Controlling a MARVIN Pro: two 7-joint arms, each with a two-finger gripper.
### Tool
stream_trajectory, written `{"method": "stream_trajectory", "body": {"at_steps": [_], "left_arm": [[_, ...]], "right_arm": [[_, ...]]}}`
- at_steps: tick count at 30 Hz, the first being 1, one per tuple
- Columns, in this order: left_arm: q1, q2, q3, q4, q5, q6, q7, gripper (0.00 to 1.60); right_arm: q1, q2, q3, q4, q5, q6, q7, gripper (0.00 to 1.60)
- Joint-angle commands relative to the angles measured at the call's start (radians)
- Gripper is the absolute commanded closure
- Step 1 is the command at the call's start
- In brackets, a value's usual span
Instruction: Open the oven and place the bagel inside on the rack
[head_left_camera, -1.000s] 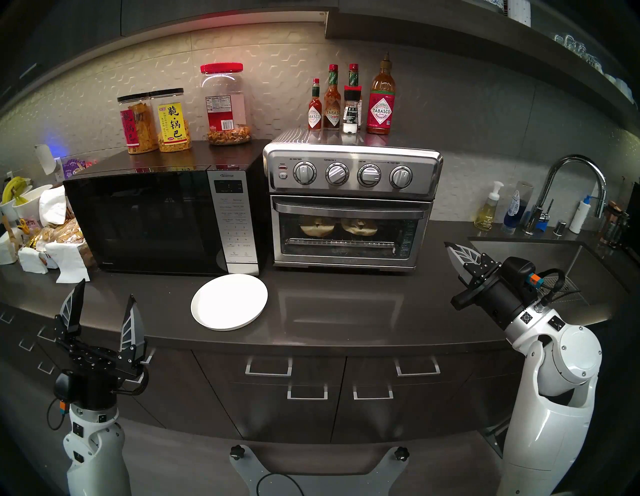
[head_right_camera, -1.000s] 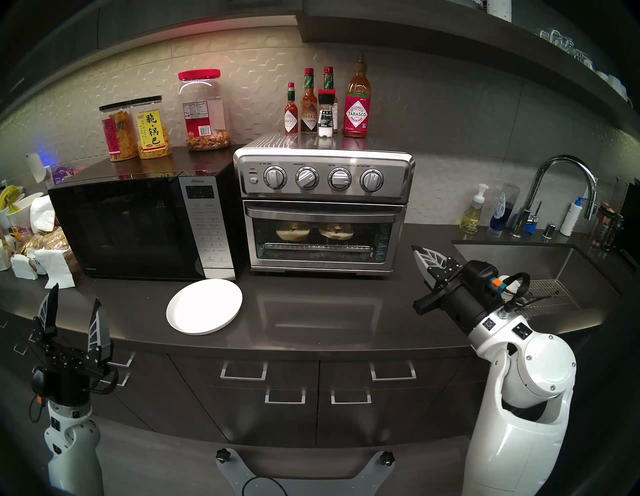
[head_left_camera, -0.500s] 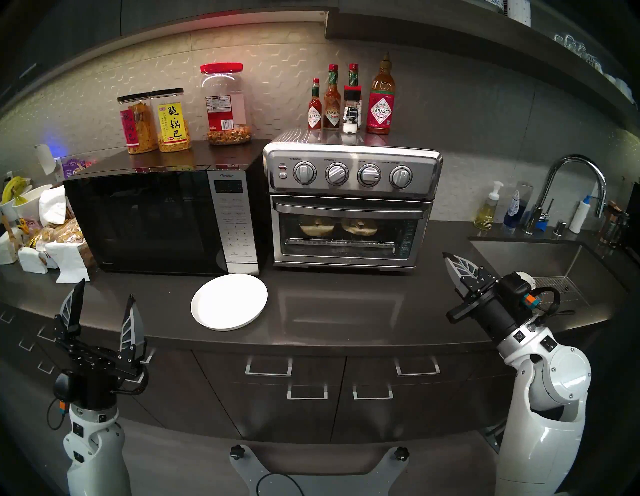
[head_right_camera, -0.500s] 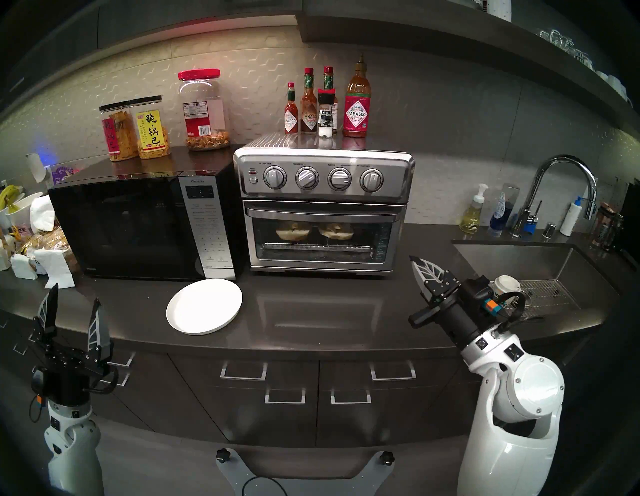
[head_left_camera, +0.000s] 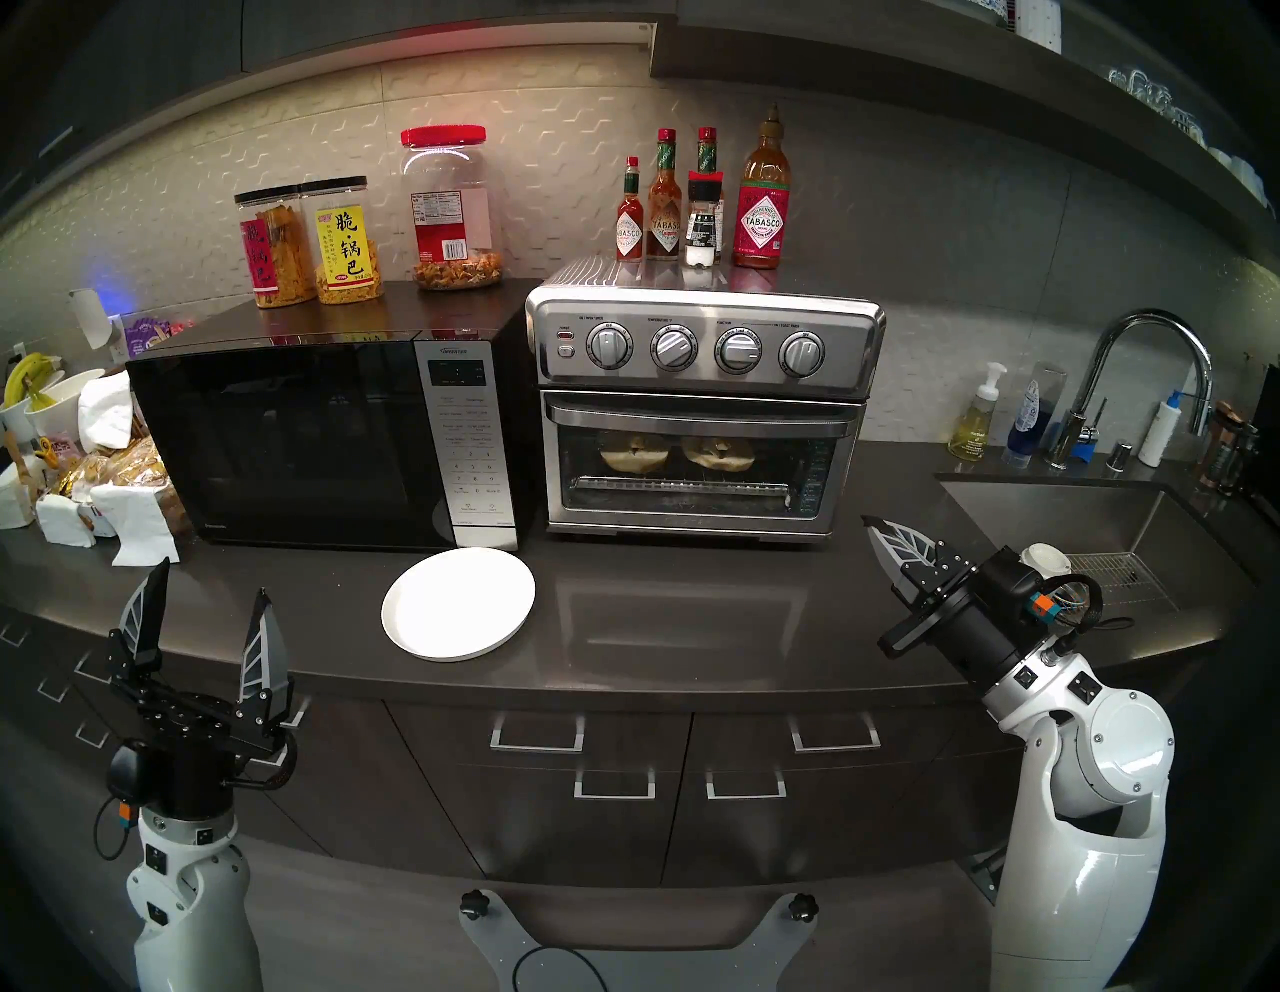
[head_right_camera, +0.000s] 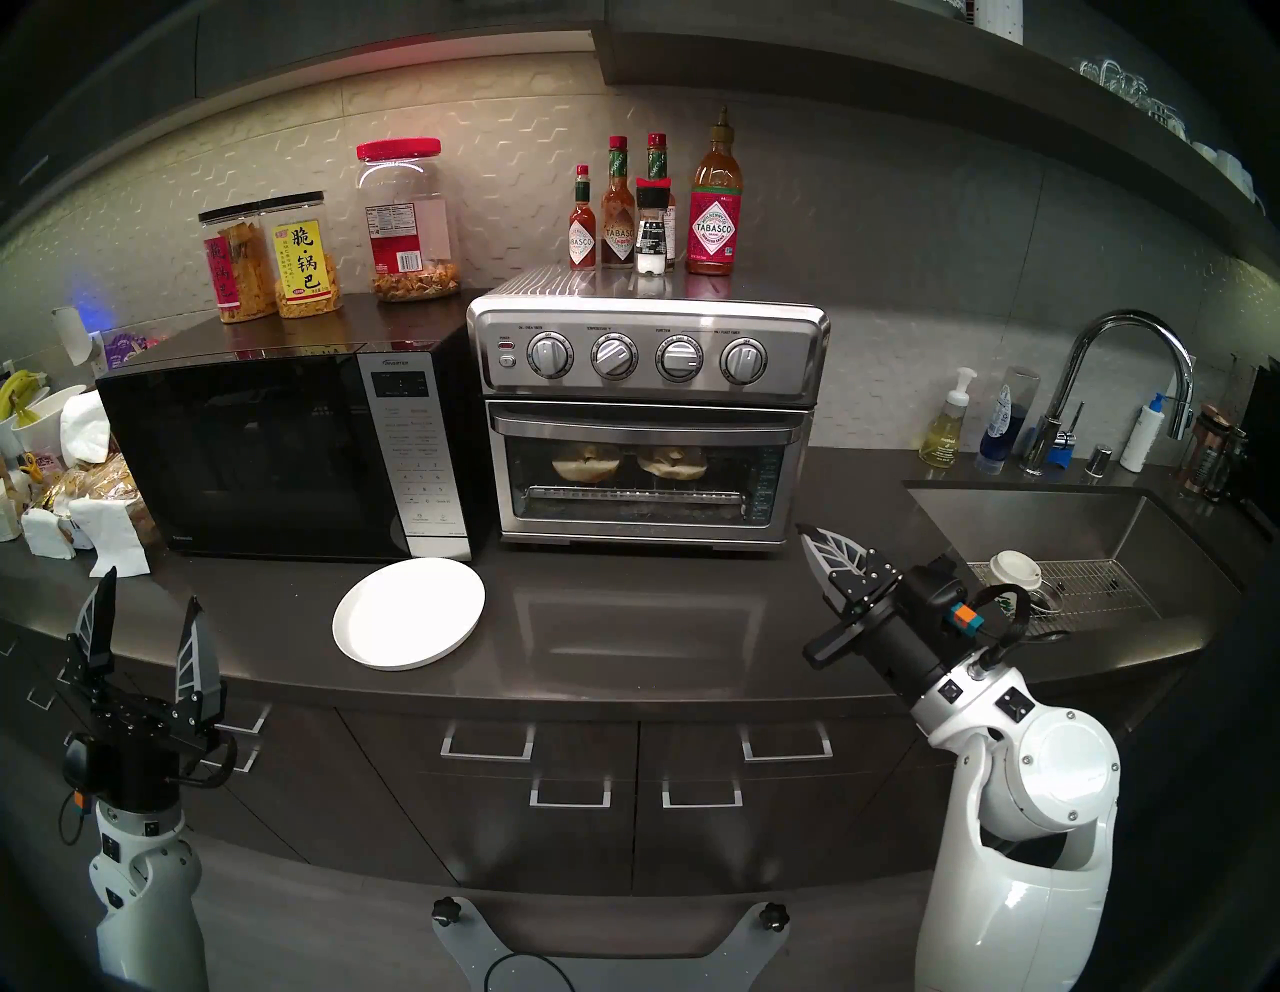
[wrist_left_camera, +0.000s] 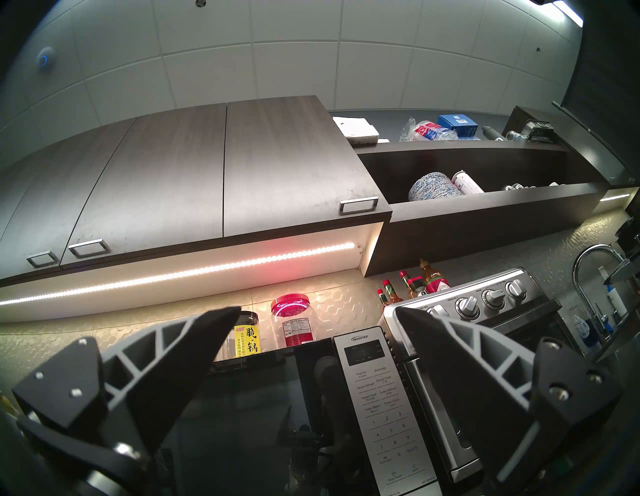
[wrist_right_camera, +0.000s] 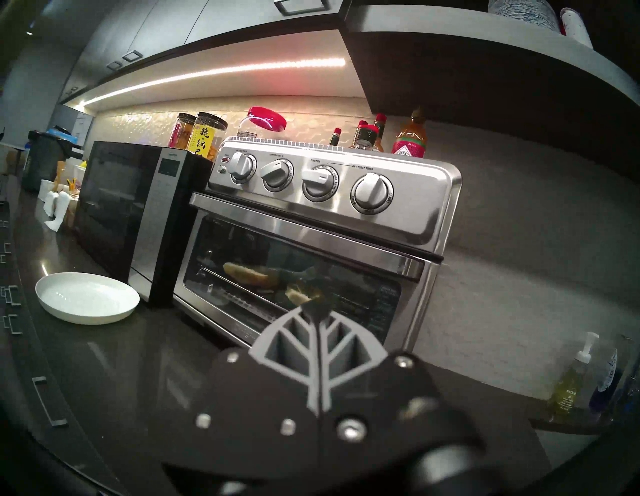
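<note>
Behind the closed oven (head_left_camera: 699, 415) door's glass, two bagel (head_left_camera: 634, 452) halves lie flat, side by side on the rack (head_left_camera: 682, 470), dim and partly hidden by the handle. Left gripper (head_left_camera: 208, 609) gapes empty; right gripper (head_left_camera: 874, 530) pinched together, empty.

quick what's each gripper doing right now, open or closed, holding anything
Left gripper: open, holding nothing, near the counter's front edge.
Right gripper: shut, holding nothing, in the air to the right of the oven.
</note>
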Motion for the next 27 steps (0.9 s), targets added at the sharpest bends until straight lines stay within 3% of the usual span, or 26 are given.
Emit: {"method": "stream_trajectory", "body": {"at_steps": [1,2,3,27], "left_arm": [[-0.001,-0.001,-0.002,-0.01,-0.005,0.0,-0.11,0.0],[0.001,0.001,0.0,-0.011,-0.001,0.0,-0.101,0.0],[0.0,0.0,-0.001,-0.011,-0.003,0.0,-0.104,0.0],[-0.001,-0.001,-0.002,-0.01,-0.004,0.0,-0.107,0.0]], "right_arm": [[-0.005,-0.005,0.012,-0.036,0.03,0.011,0.012,1.6],[-0.007,-0.007,0.013,-0.039,0.027,0.012,0.011,1.17],[-0.006,-0.007,0.014,-0.039,0.028,0.014,0.013,0.0],[0.003,-0.026,0.025,-0.04,0.021,0.019,0.036,0.0]]}}
